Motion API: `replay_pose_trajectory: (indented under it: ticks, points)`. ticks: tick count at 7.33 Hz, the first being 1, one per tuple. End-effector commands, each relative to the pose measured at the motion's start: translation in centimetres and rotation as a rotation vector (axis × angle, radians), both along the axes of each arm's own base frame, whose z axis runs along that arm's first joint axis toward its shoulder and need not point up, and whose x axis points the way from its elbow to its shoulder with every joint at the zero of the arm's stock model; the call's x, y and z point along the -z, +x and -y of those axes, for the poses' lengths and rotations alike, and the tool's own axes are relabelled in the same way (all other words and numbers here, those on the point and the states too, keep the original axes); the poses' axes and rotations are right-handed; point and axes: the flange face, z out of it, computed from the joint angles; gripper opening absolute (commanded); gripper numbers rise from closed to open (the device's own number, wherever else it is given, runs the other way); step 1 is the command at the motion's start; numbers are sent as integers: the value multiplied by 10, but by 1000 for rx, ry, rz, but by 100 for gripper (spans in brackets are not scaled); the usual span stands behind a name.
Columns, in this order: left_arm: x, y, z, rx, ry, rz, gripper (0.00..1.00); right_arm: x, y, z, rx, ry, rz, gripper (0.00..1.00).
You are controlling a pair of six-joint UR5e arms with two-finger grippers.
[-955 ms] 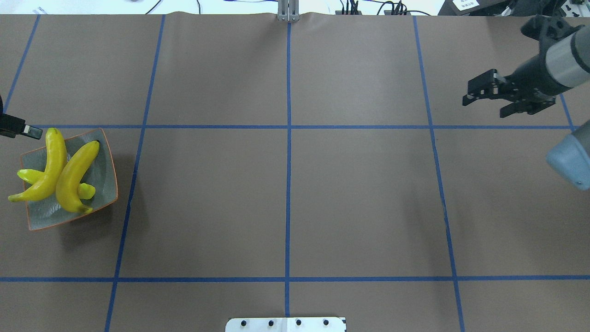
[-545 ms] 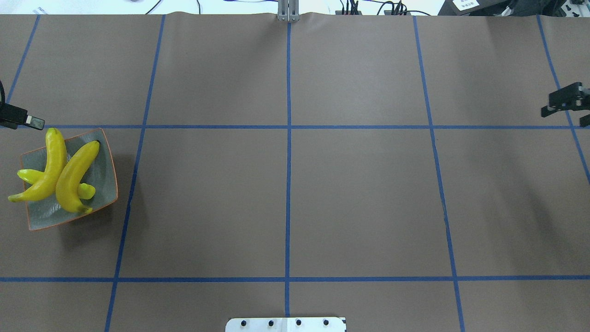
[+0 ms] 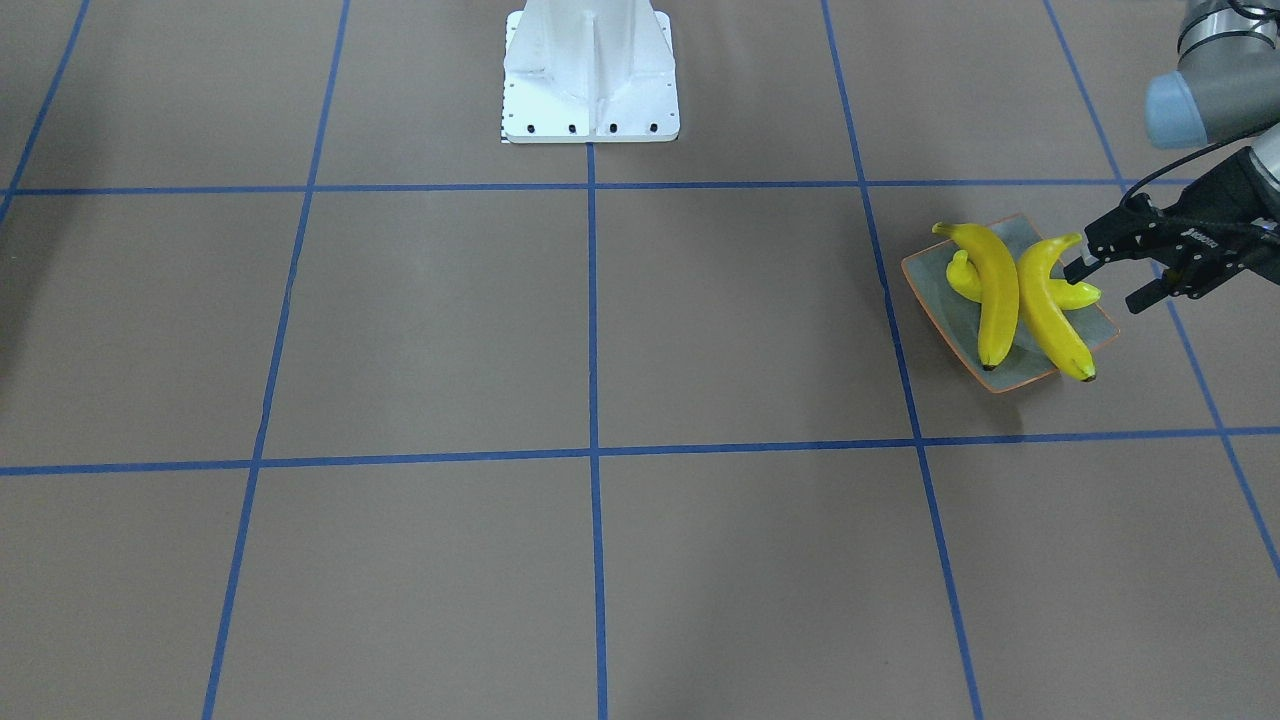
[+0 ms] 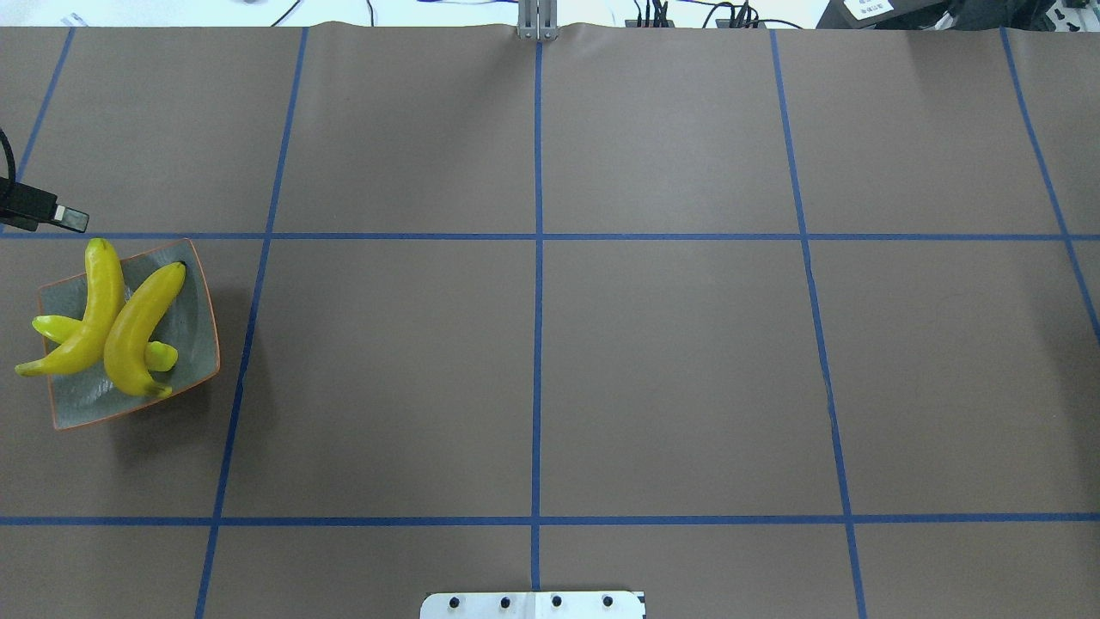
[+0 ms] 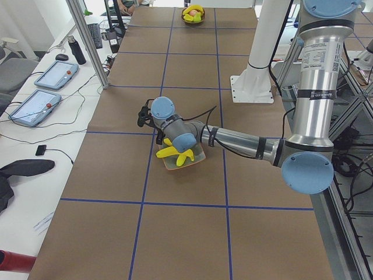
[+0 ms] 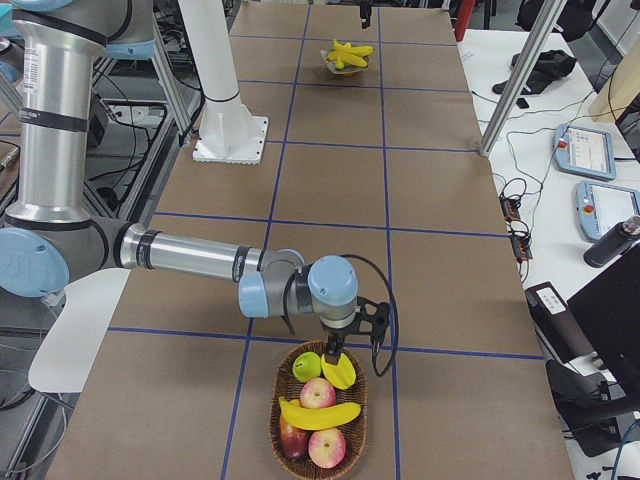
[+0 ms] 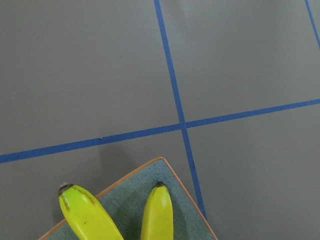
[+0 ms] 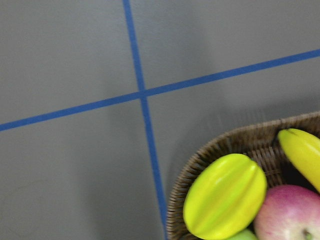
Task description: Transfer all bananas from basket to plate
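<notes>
The grey-green plate [image 4: 193, 344] with an orange rim sits at the table's left edge and holds three bananas. Two deep yellow ones [image 4: 93, 314] [image 4: 142, 331] lie crossed over a paler one [image 4: 161, 355]. My left gripper [image 3: 1112, 283] hovers just beyond the plate [image 3: 940, 290], open and holding nothing; one of its fingers [image 4: 69, 219] shows in the overhead view. The basket [image 6: 290, 440] stands at the table's other end and holds a banana [image 6: 320, 413]. My right gripper [image 6: 368, 322] hangs over the basket's near rim; it is open.
The basket also holds red apples [image 6: 318, 393], a green apple [image 6: 307, 365] and a yellow star fruit [image 8: 225, 202]. The robot's white base [image 3: 590, 80] stands mid-table. Blue tape lines grid the brown table top [image 4: 670, 370]. Tablets and cables lie beyond the far edge.
My right arm has pulled away to the right, out of the overhead view. My left gripper's finger has drifted a little farther from the plate. The bananas on the plate have not moved.
</notes>
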Motion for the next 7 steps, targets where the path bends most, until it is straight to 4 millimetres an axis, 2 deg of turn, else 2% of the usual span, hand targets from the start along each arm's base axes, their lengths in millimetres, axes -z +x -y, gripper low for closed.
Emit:
replay_pose_trajectory:
  ticks: [1, 2, 4, 5, 7]
  points:
    - [2, -1, -1, 5, 6, 2, 99, -81, 52, -53, -32, -25, 64, 100]
    - [3, -1, -1, 9, 9, 5, 99, -96, 57, -70, -39, -32, 83, 100]
    - [5, -2, -2, 9, 13, 3, 99, -124, 51, -104, -15, -58, 91, 100]
    - [5, -2, -2, 11, 14, 4, 99, -128, 51, -106, -15, -69, 94, 100]
    - [4, -3, -2, 12, 14, 5, 99, -131, 53, -96, -15, -69, 94, 99]
